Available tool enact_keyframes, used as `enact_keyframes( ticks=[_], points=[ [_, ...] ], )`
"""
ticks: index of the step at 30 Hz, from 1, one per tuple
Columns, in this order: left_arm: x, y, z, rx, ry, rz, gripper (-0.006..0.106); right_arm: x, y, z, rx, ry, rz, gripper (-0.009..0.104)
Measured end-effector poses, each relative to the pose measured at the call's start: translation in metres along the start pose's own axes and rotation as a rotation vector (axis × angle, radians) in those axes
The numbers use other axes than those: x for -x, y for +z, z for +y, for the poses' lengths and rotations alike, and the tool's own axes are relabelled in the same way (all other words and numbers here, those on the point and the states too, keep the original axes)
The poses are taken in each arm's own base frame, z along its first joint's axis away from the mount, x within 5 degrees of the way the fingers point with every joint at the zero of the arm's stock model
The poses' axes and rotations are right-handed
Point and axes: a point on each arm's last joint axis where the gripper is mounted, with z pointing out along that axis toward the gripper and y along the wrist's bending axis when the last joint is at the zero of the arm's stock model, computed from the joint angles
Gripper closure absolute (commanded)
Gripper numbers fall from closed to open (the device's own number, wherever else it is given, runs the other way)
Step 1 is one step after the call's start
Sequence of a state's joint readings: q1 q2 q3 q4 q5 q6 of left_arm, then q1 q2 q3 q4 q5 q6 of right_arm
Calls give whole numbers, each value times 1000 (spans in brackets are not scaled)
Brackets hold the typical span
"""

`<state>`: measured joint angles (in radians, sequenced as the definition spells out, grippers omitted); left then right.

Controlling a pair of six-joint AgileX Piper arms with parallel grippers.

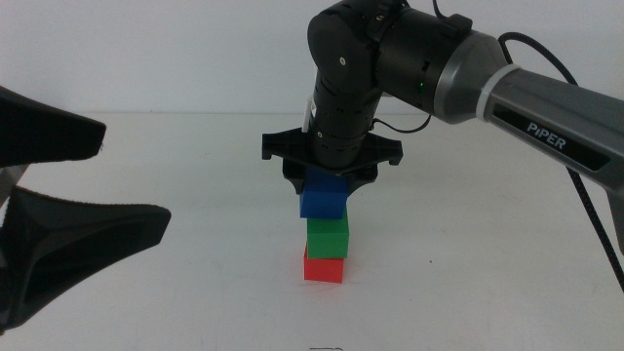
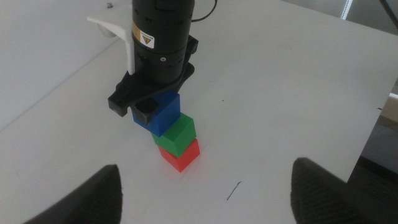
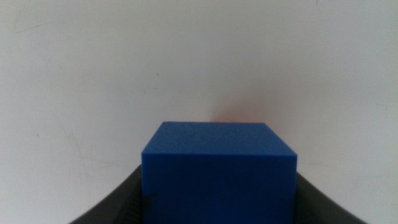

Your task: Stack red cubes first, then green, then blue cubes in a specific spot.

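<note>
The red cube (image 1: 324,267) sits on the white table with the green cube (image 1: 328,237) stacked on it. Right on top of the green one is the blue cube (image 1: 325,199), slightly tilted and offset to the left; I cannot tell whether a gap is left. My right gripper (image 1: 331,181) comes straight down and is shut on the blue cube (image 3: 217,168), a dark jaw on each side. The left wrist view shows the same stack: blue cube (image 2: 163,116), green cube (image 2: 178,135), red cube (image 2: 181,155). My left gripper (image 1: 132,180) waits open at the left, well away from the stack.
The white table (image 1: 468,253) is bare around the stack. A white bracket (image 2: 115,31) is mounted on the right arm in the left wrist view. The table's edge (image 2: 373,130) runs along that view's right side.
</note>
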<state>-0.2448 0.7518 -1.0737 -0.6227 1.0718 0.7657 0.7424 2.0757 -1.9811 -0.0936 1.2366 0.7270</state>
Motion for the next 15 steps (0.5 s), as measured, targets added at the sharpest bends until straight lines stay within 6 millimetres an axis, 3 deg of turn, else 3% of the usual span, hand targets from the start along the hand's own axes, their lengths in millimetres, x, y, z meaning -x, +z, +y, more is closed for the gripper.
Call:
enact_keyframes(
  ticks=[11, 15],
  points=[
    [0, 0, 0, 0, 0, 0, 8, -1, 0, 2, 15, -63, 14, 96],
    [0, 0, 0, 0, 0, 0, 8, -1, -11, 1, 29, -86, -5, 96]
  ],
)
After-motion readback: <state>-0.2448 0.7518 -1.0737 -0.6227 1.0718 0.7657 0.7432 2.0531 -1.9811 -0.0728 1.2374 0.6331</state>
